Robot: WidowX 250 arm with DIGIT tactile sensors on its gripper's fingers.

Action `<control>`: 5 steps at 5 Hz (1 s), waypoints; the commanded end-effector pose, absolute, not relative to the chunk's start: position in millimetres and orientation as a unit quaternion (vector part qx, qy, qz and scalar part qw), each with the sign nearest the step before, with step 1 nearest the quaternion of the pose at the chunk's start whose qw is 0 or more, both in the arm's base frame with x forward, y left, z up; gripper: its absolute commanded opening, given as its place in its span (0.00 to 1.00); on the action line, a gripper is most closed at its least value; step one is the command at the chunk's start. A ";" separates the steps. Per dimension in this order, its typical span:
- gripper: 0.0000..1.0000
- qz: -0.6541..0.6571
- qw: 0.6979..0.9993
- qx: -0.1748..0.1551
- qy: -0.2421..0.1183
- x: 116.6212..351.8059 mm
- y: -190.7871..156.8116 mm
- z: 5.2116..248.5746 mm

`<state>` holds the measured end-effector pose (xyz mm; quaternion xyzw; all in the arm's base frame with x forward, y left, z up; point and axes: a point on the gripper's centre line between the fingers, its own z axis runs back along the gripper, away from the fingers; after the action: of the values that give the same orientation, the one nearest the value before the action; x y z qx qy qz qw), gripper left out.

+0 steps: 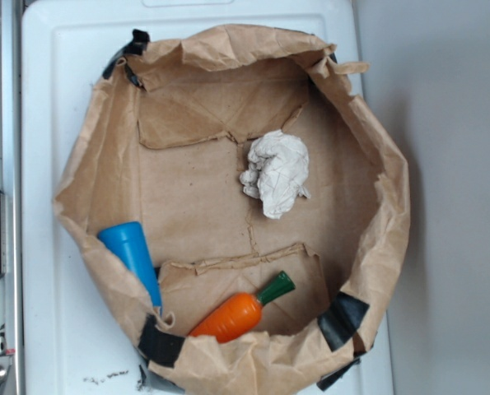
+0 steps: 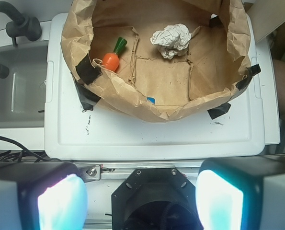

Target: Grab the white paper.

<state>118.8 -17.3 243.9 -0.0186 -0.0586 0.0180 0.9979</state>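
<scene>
Since the bag (image 1: 368, 271) is taped open as a tray, I find the white paper (image 1: 276, 173) at its 1 o'clock, clear of the carrot (image 1: 238, 313); my tool (image 2: 142, 191) hangs wide open, empty, off the counter (image 2: 156, 139).

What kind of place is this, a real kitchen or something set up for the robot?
Probably a toy kitchen set up for robot practice: a small sink with a dark faucet, and a white counter holding a brown paper bag with a toy carrot.
</scene>
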 end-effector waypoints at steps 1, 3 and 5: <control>1.00 0.018 0.998 -0.019 -0.059 118.8 -17.3 243.9; 1.00 0.045 0.994 -0.010 -0.100 218.8 19.4 213.7; 1.00 0.048 0.994 -0.011 -0.095 268.6 41.6 195.1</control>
<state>264.3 36.8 177.7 -0.0155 -0.0638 0.0441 0.9969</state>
